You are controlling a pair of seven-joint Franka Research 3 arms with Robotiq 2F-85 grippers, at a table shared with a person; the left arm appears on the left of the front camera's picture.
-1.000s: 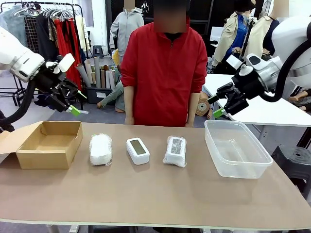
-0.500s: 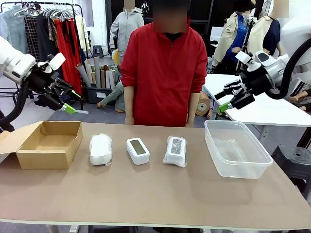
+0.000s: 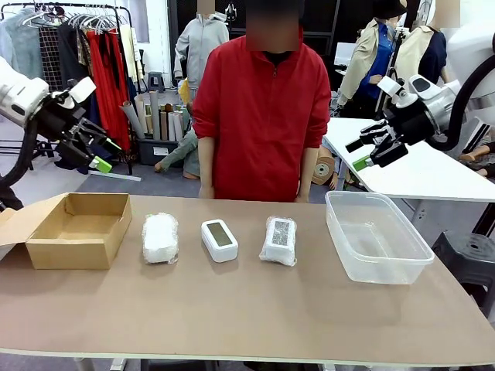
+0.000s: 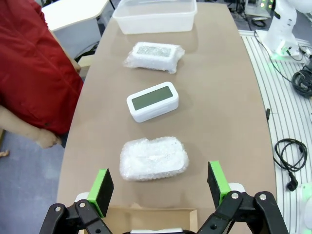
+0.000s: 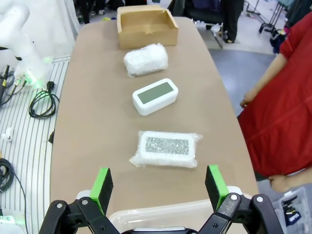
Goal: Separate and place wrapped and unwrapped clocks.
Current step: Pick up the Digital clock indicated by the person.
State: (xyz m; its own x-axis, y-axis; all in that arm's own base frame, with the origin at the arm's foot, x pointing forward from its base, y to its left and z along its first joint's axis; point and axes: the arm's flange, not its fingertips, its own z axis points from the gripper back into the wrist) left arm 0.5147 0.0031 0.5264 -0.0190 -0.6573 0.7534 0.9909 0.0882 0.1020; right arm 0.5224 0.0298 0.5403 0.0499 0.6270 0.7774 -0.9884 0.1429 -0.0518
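Observation:
Three clocks lie in a row across the table. The left one (image 3: 160,237) (image 4: 154,158) (image 5: 146,59) is bundled in crinkly plastic wrap. In the middle sits the bare white clock (image 3: 220,239) (image 4: 152,101) (image 5: 155,96) with a grey screen. The right one (image 3: 279,239) (image 4: 154,56) (image 5: 167,148) is wrapped too. My left gripper (image 3: 102,155) (image 4: 159,185) hangs open high above the cardboard box, holding nothing. My right gripper (image 3: 363,153) (image 5: 159,185) is open high above the plastic tub, also holding nothing.
An open cardboard box (image 3: 80,229) (image 5: 146,24) stands at the table's left end. A clear plastic tub (image 3: 377,236) (image 4: 155,14) stands at the right end. A person in a red jacket (image 3: 261,108) stands at the far side, hands behind the table edge.
Both arms have drawn upward and outward: the left gripper toward the left edge, the right gripper up and to the right. The clocks have not moved.

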